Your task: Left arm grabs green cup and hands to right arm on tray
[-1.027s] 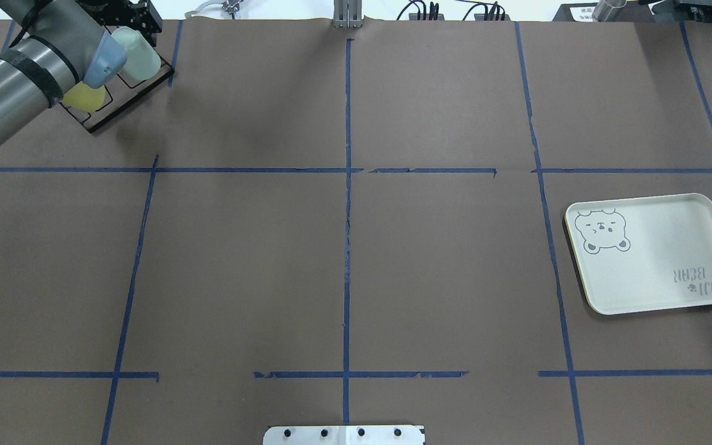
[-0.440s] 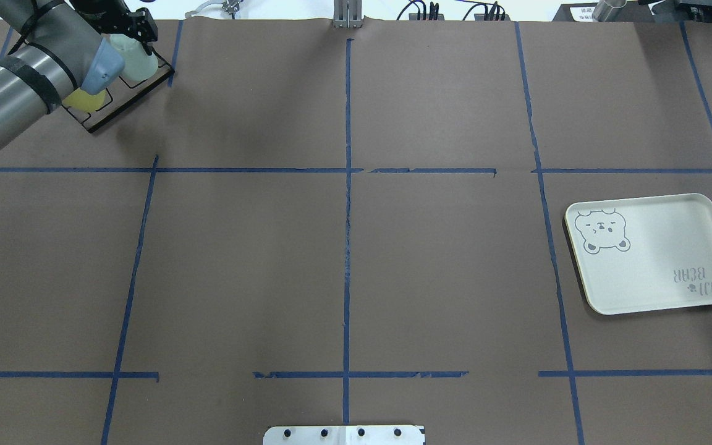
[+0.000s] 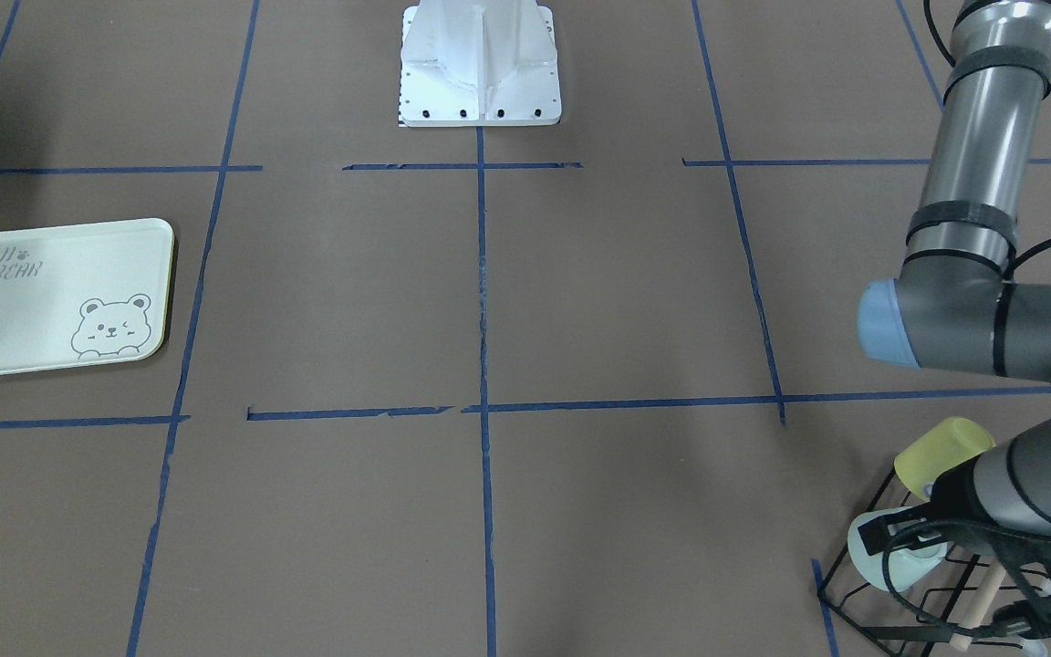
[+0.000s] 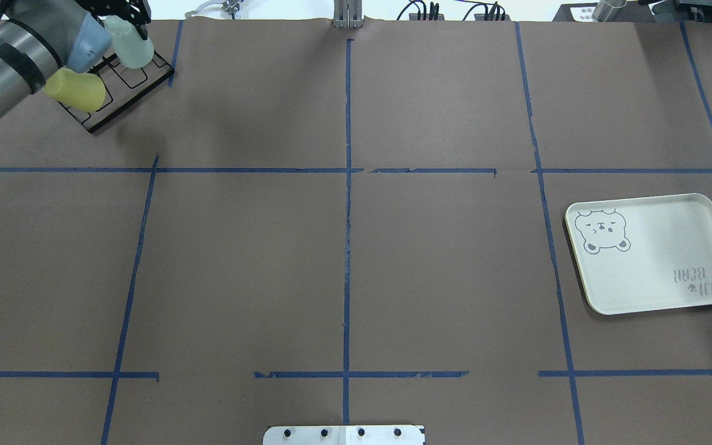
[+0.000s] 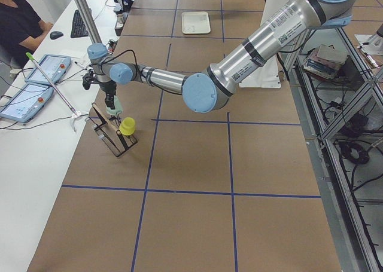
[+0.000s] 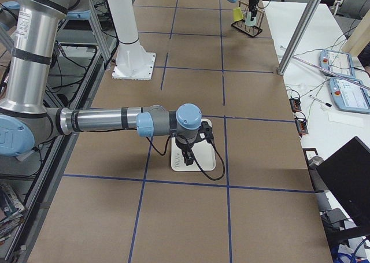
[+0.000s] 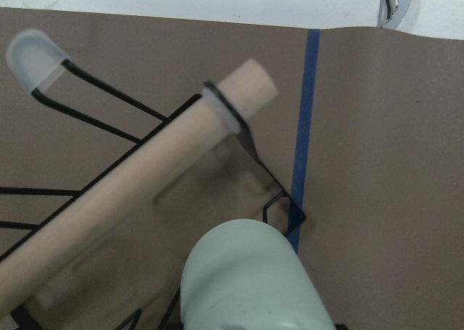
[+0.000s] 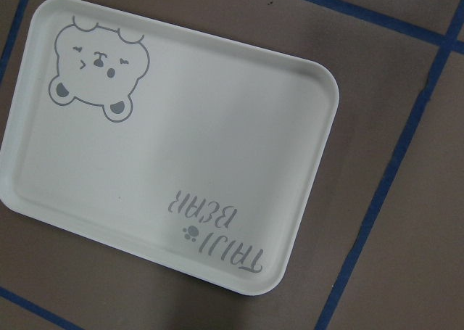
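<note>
My left gripper (image 4: 125,25) is clamped on the green cup (image 4: 131,50), at the black wire rack (image 4: 146,80) in the table's far left corner. A yellow cup (image 4: 78,91) sits on the rack just beside it. My right gripper (image 6: 186,156) hangs over the tray (image 4: 659,272), well apart on the right side. I cannot tell whether its fingers are parted.

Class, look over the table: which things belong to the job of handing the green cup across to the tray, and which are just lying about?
Belong to the job:
- green cup, held over the rack by the left arm
- right arm, over the tray
- tray

Just lying about:
- yellow cup
- rack
- wooden rod on the rack
</note>
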Controlling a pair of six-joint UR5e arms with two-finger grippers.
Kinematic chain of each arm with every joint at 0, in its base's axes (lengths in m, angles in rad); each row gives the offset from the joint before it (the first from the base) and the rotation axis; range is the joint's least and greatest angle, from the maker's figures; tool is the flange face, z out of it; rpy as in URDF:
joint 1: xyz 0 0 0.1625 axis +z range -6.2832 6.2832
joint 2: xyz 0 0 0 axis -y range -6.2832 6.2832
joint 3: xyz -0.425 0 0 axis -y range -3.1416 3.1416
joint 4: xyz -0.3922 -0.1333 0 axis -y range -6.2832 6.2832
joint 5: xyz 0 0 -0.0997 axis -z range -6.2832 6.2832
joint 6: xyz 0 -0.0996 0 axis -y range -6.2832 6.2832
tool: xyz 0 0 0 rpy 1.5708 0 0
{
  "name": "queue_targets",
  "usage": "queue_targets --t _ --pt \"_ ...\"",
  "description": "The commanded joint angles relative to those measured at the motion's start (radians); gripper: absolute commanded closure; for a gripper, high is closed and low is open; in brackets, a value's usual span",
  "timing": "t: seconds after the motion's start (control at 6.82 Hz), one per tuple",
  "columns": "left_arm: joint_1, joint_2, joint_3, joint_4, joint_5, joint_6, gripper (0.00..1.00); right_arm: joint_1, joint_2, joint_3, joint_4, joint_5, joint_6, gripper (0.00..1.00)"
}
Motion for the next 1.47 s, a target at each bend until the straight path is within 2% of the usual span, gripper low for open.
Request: queue_targets --t 0.0,0.15,0.29,0.59,0.73,0.88,1.17,1.32 --pt "-0.049 0.048 -0.234 0.182 -0.054 0.008 1.0 0.0 0.0 0.0 0.001 0.015 0.0 0.0" --pt "-0.043 0.071 -0.334 0.232 -0.049 -0.012 1.0 -0.002 0.001 0.001 0.002 0.03 0.001 0.0" --pt "0.009 0.112 -0.423 0.221 -0.039 -0.124 1.0 -0.005 0.009 0.003 0.031 0.066 0.014 0.0" --pt "0.182 0.172 -0.594 0.173 0.051 -0.33 1.0 -0.088 0.079 0.0 0.161 0.078 0.241 0.0" --pt "0.263 0.169 -0.611 0.108 0.094 -0.468 1.0 -0.145 0.136 -0.002 0.229 0.073 0.406 0.0" --pt "0.349 0.186 -0.625 -0.035 0.174 -0.607 1.0 -0.178 0.173 -0.002 0.301 0.059 0.545 0.0" --pt "0.419 0.208 -0.636 -0.363 0.204 -0.905 0.99 -0.268 0.271 -0.013 0.424 0.061 0.74 0.0" --pt "0.478 0.22 -0.64 -0.517 0.284 -1.023 0.99 -0.341 0.35 -0.011 0.5 0.053 0.966 0.0"
